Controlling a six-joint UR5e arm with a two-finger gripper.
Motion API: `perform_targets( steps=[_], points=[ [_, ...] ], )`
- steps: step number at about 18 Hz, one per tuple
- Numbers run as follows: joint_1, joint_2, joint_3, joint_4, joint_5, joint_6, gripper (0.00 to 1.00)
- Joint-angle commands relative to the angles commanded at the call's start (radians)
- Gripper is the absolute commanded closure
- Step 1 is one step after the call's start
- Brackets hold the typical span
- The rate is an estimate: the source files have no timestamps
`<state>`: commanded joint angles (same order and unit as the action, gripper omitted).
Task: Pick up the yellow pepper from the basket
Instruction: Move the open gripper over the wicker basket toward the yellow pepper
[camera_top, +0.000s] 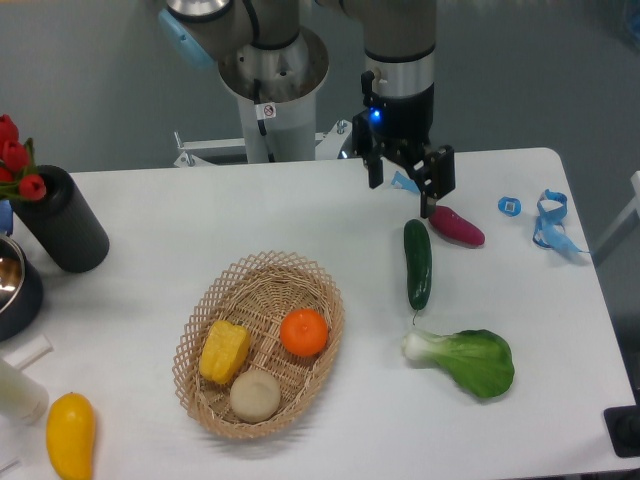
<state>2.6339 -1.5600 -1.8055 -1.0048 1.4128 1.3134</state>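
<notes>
The yellow pepper (224, 350), blocky and ridged, lies in the left part of the oval wicker basket (308, 278). An orange (303, 332) and a round beige item (255, 396) lie beside it in the basket. My gripper (403, 196) hangs open and empty over the table's back right, far from the basket, high above a cucumber and a purple vegetable.
A green cucumber (417, 263), a purple vegetable (457, 226) and a bok choy (465, 359) lie right of the basket. A smooth yellow oval fruit (70, 434) lies at the front left. A black cylinder (62, 220) with red flowers and a metal bowl (12, 285) stand at the left. Blue clips (548, 215) lie at the far right.
</notes>
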Motion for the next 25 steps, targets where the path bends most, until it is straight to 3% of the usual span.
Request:
perform_targets(
  steps=[5,8,15,21,25],
  points=[
    [-0.018,-0.017,0.002,-0.001,-0.110,-0.123,0.00],
    [-0.040,-0.044,0.008,0.003,-0.146,-0.305,0.00],
    [-0.121,-0.098,0.018,0.089,-0.141,-0.574,0.00],
    [-0.228,-0.144,0.023,0.106,-0.126,-0.651,0.00],
    [-0.299,-0.216,0.046,0.124,-0.066,-0.657,0.00]
  ],
)
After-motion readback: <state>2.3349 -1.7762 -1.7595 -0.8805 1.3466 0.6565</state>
